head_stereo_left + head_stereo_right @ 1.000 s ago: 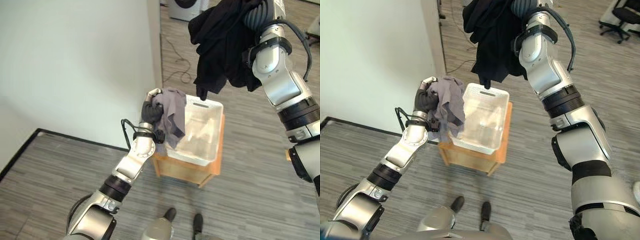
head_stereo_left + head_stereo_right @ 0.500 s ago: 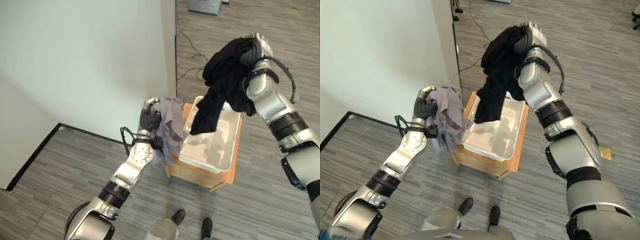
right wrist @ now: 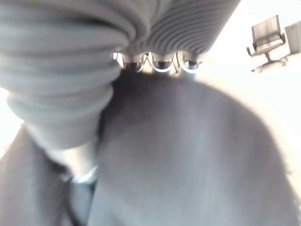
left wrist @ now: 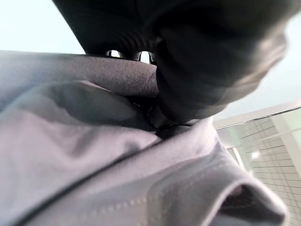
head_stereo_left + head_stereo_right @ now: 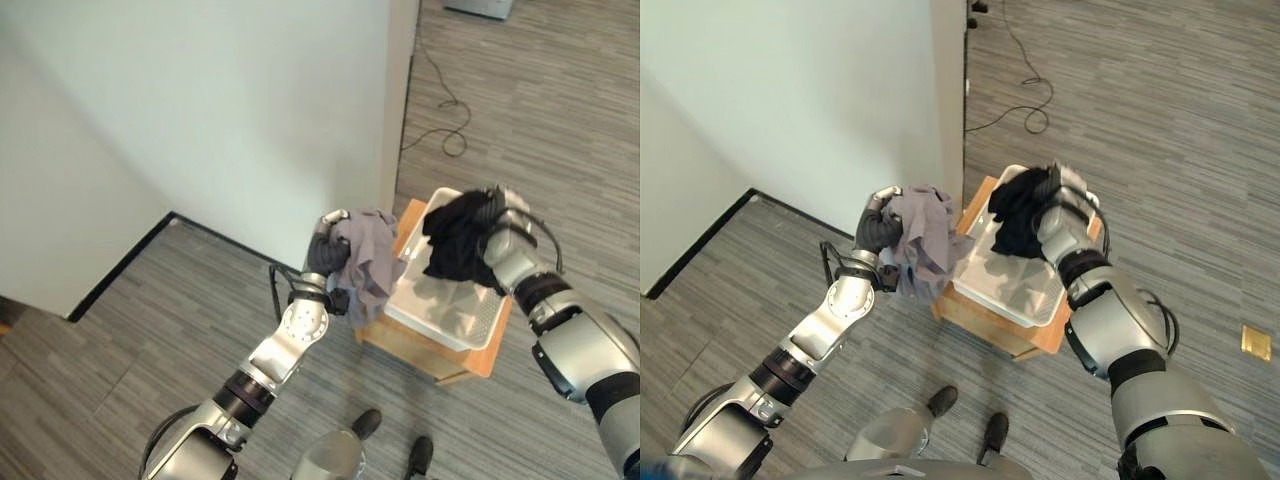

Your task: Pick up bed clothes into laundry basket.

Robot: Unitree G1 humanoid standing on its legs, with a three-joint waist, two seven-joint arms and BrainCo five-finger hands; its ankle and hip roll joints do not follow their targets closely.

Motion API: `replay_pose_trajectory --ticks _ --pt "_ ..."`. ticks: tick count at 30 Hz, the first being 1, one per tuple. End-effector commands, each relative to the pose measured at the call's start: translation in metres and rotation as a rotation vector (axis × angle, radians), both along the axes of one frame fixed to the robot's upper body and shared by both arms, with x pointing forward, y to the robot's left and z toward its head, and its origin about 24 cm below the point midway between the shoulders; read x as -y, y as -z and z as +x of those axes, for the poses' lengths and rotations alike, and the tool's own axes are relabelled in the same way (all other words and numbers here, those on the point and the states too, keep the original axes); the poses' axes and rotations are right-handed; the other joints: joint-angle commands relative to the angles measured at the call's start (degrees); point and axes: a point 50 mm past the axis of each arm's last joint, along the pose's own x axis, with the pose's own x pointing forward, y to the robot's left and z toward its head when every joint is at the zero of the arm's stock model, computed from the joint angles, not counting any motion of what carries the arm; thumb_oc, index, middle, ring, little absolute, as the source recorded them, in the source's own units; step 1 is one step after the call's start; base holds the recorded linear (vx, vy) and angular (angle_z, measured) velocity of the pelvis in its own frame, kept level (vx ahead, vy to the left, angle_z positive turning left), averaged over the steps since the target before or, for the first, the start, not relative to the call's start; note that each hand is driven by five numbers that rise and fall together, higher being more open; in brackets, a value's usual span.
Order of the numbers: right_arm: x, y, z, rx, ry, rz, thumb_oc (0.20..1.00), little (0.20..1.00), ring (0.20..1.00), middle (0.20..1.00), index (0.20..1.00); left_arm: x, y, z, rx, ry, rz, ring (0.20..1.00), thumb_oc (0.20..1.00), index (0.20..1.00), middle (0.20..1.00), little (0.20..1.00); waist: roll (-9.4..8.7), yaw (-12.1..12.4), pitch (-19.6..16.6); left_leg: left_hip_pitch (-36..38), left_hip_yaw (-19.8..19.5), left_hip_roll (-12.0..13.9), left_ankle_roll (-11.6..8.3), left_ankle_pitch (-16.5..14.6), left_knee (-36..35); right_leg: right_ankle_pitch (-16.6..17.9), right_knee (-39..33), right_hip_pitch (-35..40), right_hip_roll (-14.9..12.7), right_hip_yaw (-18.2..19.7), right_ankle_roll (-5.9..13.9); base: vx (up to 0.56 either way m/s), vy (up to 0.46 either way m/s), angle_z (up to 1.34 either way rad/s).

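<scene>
Right robot hand [image 5: 1068,205], fingers curled into a black garment [image 5: 457,243], held it low over the white laundry basket [image 5: 470,327] on its small wooden stand [image 5: 458,360]; the left robot hand [image 5: 325,256] gripped a grey garment [image 5: 371,268] just beside the basket's left rim. Releasing the black piece well inside the walls looked wisest, so nothing drapes over an edge. A white wall [image 5: 230,120] crowded the left side, while open floor [image 5: 1200,130] lay far and right.

Even, bright indoor light on the head views; both wrist views are blurred, with washed-out glare behind the cloth.
</scene>
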Motion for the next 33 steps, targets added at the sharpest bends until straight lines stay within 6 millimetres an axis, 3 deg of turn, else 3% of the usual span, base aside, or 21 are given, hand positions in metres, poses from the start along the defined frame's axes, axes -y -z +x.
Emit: replay_pose_trajectory --ticks 1,4,6,7,10,11,12,13,17,18,23,26,28,29,33 --pt "0.009 -0.034 0.008 0.137 -0.01 -0.074 1.0 1.0 1.0 1.0 1.0 0.019 -0.035 -0.004 0.182 0.09 -0.094 0.2 0.2 0.2 0.2 0.2 0.9 0.1 -3.99 2.02 0.55 2.41 -3.37 1.23 -6.26 -2.68 0.9 1.8 -0.88 -1.53 1.21 0.04 -0.03 0.09" --pt "0.009 -0.037 0.005 0.222 -0.015 -0.068 1.0 1.0 1.0 1.0 1.0 0.014 -0.044 -0.002 0.228 0.05 -0.086 0.2 0.2 0.2 0.2 0.2 1.27 -0.83 -4.03 1.71 1.24 2.66 -3.6 1.37 -6.26 -2.81 0.9 1.89 -1.01 -1.43 1.38 0.01 -0.009 0.01" --pt "-0.022 -0.042 -0.008 0.429 -0.157 0.02 1.0 1.0 1.0 1.0 1.0 0.009 -0.049 0.0 0.265 -0.014 -0.066 0.2 0.2 0.2 0.2 0.2 1.81 -2.45 -4.19 1.75 1.74 2.75 -3.4 1.21 -6.26 -2.96 0.9 1.91 -1.04 -0.79 1.33 0.04 0.008 -0.01" --pt "-0.028 -0.018 -0.04 0.502 -0.218 0.103 1.0 1.0 1.0 1.0 1.0 0.002 -0.055 0.003 0.306 -0.078 -0.046 0.2 0.2 0.2 0.2 0.2 2.35 -4.55 -4.44 2.01 1.85 2.75 -2.97 0.81 -6.26 -3.26 0.9 2.17 -1.06 -0.4 1.24 0.09 0.001 -0.07" --pt "-0.006 0.02 -0.081 0.475 -0.151 0.125 1.0 1.0 1.0 1.0 1.0 -0.008 -0.079 -0.001 0.445 -0.154 -0.025 0.2 0.2 0.2 0.2 0.2 2.84 -6.27 -4.85 2.61 1.39 2.9 -2.57 0.2 -6.26 -3.46 0.9 2.58 -1.3 -0.5 1.17 0.07 -0.029 0.02" --pt "0.006 0.041 -0.104 0.436 -0.11 0.124 1.0 1.0 1.0 1.0 1.0 -0.016 -0.093 -0.006 0.531 -0.194 -0.018 0.2 0.2 0.2 0.2 0.2 3.1 -7.16 -4.98 2.86 1.29 3.13 -2.5 -0.13 -6.26 -3.59 0.9 2.66 -1.4 -0.47 1.24 0.04 -0.027 0.05" --pt "0.006 0.042 -0.106 0.433 -0.109 0.124 1.0 1.0 1.0 1.0 1.0 -0.016 -0.092 -0.007 0.527 -0.193 -0.017 0.2 0.2 0.2 0.2 0.2 3.08 -7.11 -5.19 2.92 1.23 3.14 -2.51 -0.17 -6.26 -3.63 0.9 2.73 -1.38 -0.53 1.23 0.03 -0.034 0.02" --pt "0.011 0.047 -0.122 0.447 -0.117 0.11 1.0 1.0 1.0 1.0 1.0 -0.022 -0.101 -0.012 0.587 -0.229 -0.001 0.2 0.2 0.2 0.2 0.2 3.2 -7.82 -5.3 3.23 1.34 3.41 -2.44 -0.48 -6.26 -3.73 0.9 2.85 -1.47 -0.4 1.37 0.0 0.0 0.0" --pt "0.01 0.035 -0.138 0.539 -0.182 0.056 1.0 1.0 1.0 1.0 1.0 -0.028 -0.105 -0.019 0.639 -0.268 0.024 0.2 0.2 0.2 0.2 0.2 3.14 -8.49 -5.62 3.51 1.56 3.85 -2.3 -0.77 -6.26 -3.87 0.9 2.88 -1.51 -0.01 1.61 0.02 -0.024 -0.08" --pt "0.005 0.018 -0.141 0.641 -0.226 0.049 1.0 1.0 1.0 1.0 1.0 -0.028 -0.103 -0.02 0.643 -0.27 0.04 0.2 0.2 0.2 0.2 0.2 3.1 -8.82 -5.89 3.67 1.74 4.12 -2.26 -0.88 -6.26 -3.92 0.9 2.86 -1.5 0.16 1.69 0.01 -0.014 -0.05" --pt "-0.008 -0.003 -0.149 0.763 -0.308 0.082 1.0 1.0 1.0 1.0 1.0 -0.019 -0.1 -0.02 0.64 -0.246 0.043 0.2 0.2 0.2 0.2 0.2 3.26 -9.61 -6.43 3.83 1.92 4.43 -2.25 -0.94 -6.26 -3.96 0.9 2.93 -1.46 0.43 1.73 0.01 -0.009 -0.04" --pt "-0.014 0.012 -0.157 0.682 -0.342 0.079 1.0 1.0 1.0 1.0 1.0 -0.014 -0.107 -0.023 0.682 -0.229 0.034 0.2 0.2 0.2 0.2 0.2 3.26 -10.08 -6.65 3.86 2.62 4.57 -2.16 -1.2 -6.26 -3.83 0.9 2.83 -1.49 0.86 1.94 -0.02 0.004 -0.01" --pt "-0.016 0.037 -0.172 0.55 -0.375 0.06 1.0 1.0 1.0 1.0 1.0 -0.013 -0.127 -0.032 0.779 -0.199 -0.001 0.2 0.2 0.2 0.2 0.2 3.19 -10.81 -6.99 3.78 3.38 4.68 -2.17 -0.87 -6.26 -2.98 0.9 2.37 -1.66 1.59 2.3 -0.05 0.011 -0.1" --pt "-0.016 0.037 -0.172 0.55 -0.375 0.061 1.0 1.0 1.0 1.0 1.0 -0.013 -0.126 -0.033 0.777 -0.199 0.0 0.2 0.2 0.2 0.2 0.2 3.18 -10.75 -7.02 3.84 3.48 4.73 -2.17 -0.95 -6.26 -3.01 0.9 2.39 -1.62 1.69 2.27 0.0 -0.007 -0.11" --pt "-0.019 0.063 -0.191 0.374 -0.455 0.044 1.0 1.0 1.0 1.0 1.0 -0.004 -0.164 -0.051 0.937 -0.066 -0.079 0.2 0.2 0.2 0.2 0.2 3.21 -11.65 -7.83 4.11 4.26 5.03 -2.16 -1.3 -6.26 -2.87 0.9 2.22 -1.72 2.4 2.43 0.0 -0.008 -0.08"
